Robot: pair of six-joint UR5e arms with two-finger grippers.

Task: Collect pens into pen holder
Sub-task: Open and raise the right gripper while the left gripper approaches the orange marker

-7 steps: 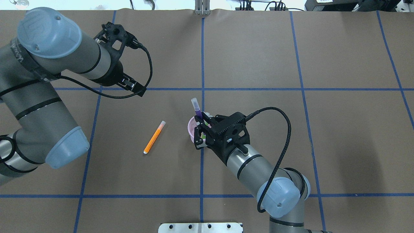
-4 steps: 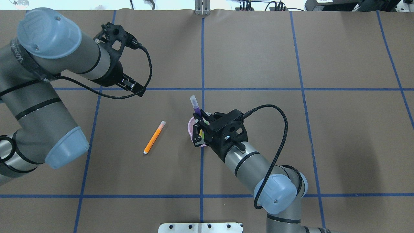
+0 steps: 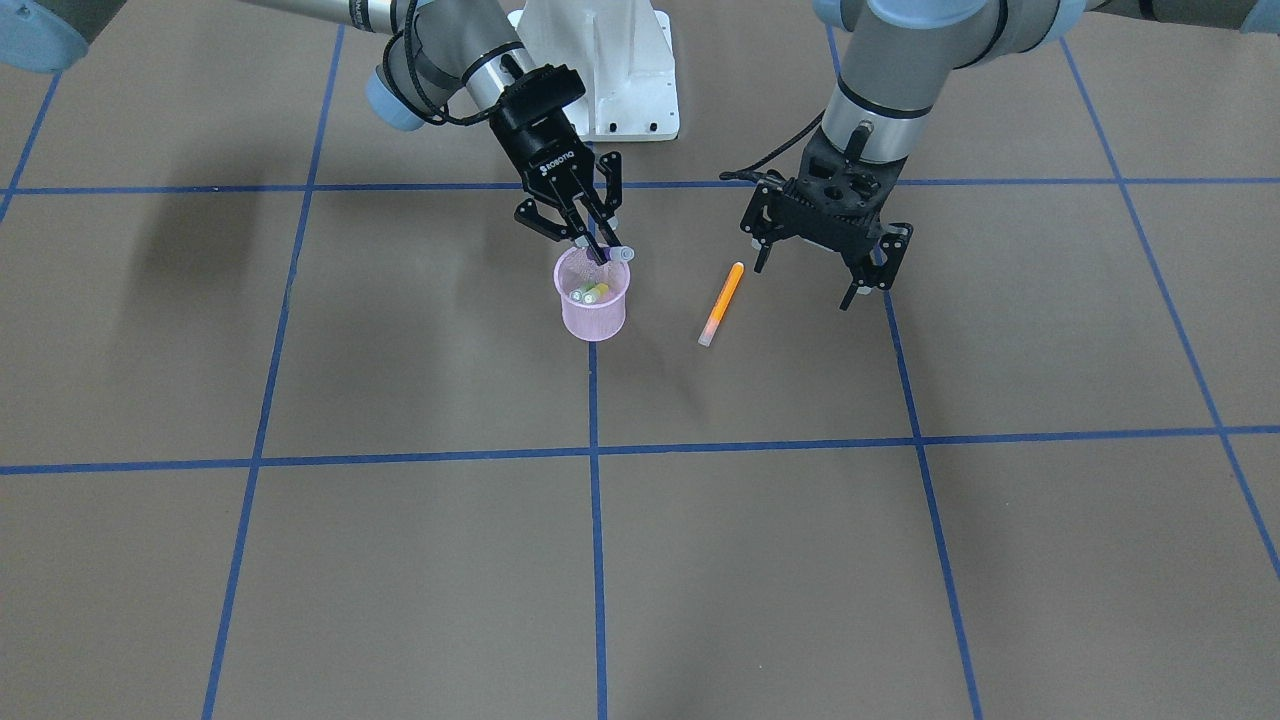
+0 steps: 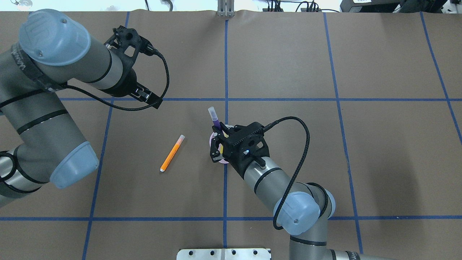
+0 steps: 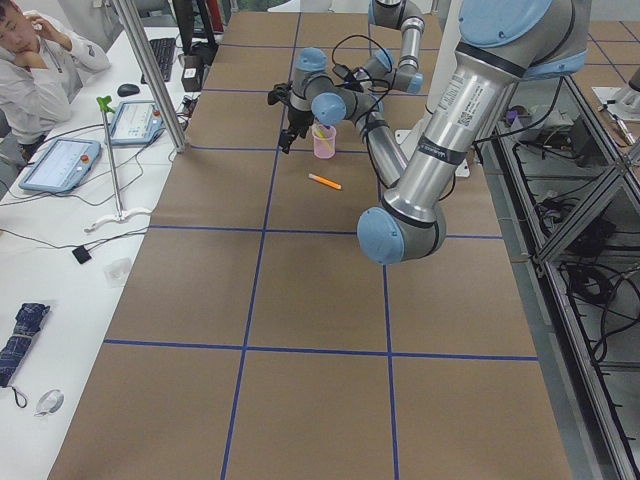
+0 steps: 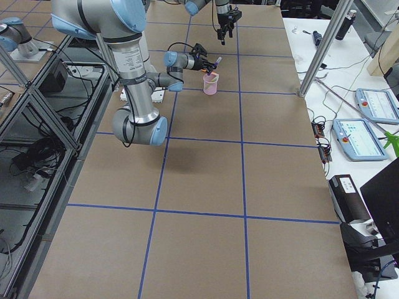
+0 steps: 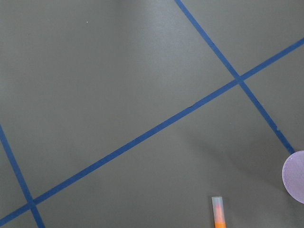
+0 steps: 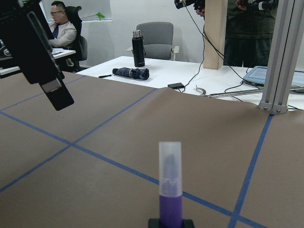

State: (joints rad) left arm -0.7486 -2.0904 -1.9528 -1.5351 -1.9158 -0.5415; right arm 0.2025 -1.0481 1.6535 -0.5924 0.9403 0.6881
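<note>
Purple pen (image 4: 213, 117) is pinched between the closed fingers of the right gripper (image 3: 592, 243), tilted over the pink pen holder (image 3: 592, 318) — cap end up; two pens (image 3: 590, 293) lie inside the holder; the orange pen (image 3: 722, 303) lies on the table (image 3: 400, 560) beside it; the left gripper (image 3: 812, 280) hovers near that pen, spread wide — empty.

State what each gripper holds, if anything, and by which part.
Right gripper: the purple pen, gripped on its purple barrel, pale cap end free. Left gripper: nothing, jaws open.
</note>
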